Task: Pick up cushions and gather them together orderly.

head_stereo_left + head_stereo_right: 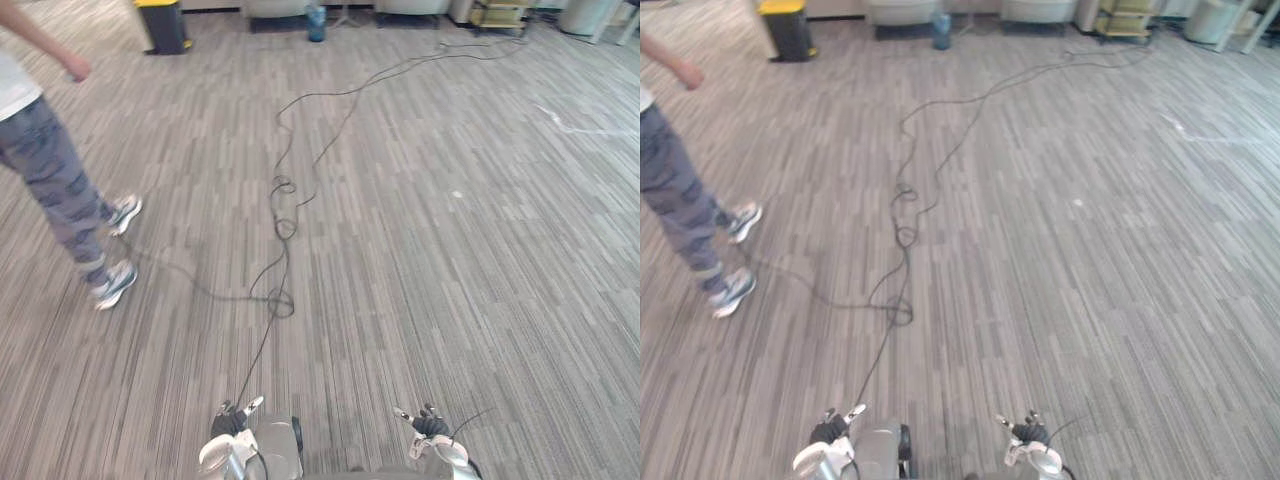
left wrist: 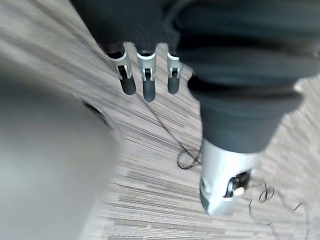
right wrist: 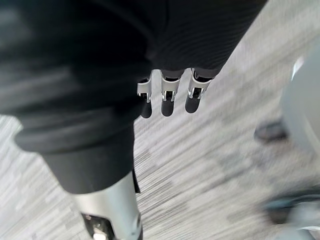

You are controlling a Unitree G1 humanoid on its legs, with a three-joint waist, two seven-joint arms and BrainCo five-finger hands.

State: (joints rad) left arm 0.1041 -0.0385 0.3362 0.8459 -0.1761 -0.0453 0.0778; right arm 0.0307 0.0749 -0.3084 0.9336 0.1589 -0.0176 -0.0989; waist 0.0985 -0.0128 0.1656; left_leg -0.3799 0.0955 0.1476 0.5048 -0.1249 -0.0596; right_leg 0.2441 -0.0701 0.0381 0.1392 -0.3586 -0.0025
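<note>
Left hand and right hand hang released, empty. Likely searching; next calls for finding a cushion.

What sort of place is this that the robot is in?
Probably an office lounge or a lab's open area, indoors. Grey striped carpet covers the whole floor, pale upholstered seats line the far side, and a dark bin with a yellow lid stands near them. A person stands at the left.

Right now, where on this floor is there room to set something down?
The carpet on the right is bare up to the far furniture. The left is crowded: a person stands there, a black bin beyond.
</note>
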